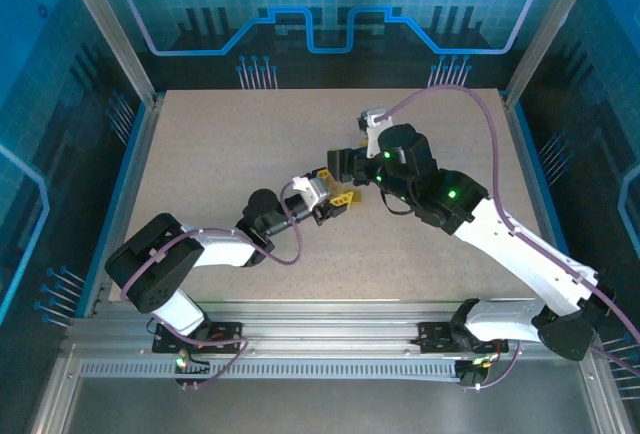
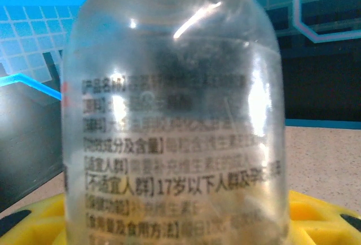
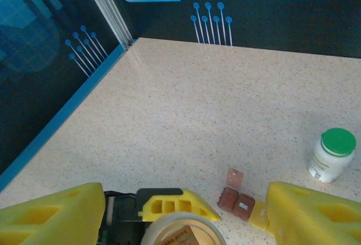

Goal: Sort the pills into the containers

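1. Pill bottle, capped, sits clamped in the left end effector.
2. Right end effector gapes empty near the top of that bottle.
3. Likely the cap-opening stage; next needs a careful grip on the cap.

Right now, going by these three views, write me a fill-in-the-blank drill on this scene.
1. The white bottle has a ____ cap.
2. The left claw holds the clear bottle; the white one stands on the ____.
3. The right claw is ____, not shut.
4. In the right wrist view, the red-brown boxes lie to the ____ of the white bottle.
Missing words: green; table; open; left.
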You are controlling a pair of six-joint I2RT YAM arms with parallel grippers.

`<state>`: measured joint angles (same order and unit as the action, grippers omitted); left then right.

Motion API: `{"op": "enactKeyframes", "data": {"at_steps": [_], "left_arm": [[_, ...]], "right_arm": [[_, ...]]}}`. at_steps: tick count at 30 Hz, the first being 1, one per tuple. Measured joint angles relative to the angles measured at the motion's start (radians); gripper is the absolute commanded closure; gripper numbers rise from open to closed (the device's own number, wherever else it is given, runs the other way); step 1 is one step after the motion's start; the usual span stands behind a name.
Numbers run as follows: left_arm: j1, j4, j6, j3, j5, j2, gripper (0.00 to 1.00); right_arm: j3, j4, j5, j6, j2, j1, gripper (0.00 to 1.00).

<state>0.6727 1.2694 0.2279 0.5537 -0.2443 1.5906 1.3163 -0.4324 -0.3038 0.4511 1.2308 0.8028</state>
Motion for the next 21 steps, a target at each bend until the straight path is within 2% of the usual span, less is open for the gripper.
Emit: {"op": "enactKeyframes", "data": {"at_steps": [10, 15, 21], "left_arm": [[0.005, -0.001, 0.011, 0.0, 0.034, 0.0, 1.0], [0.005, -0.006, 0.011, 0.0, 0.043, 0.0, 1.0], [0.005, -0.01, 0.011, 0.0, 0.048, 0.0, 1.0]], "right_arm": [[-0.056, 0.008, -0.003, 0.04, 0.034, 0.001, 0.34], [-0.083, 0.043, 0.029, 0.079, 0.038, -0.003, 0.48], [-0.108, 0.087, 0.054, 0.109, 0.035, -0.006, 0.48]]}}
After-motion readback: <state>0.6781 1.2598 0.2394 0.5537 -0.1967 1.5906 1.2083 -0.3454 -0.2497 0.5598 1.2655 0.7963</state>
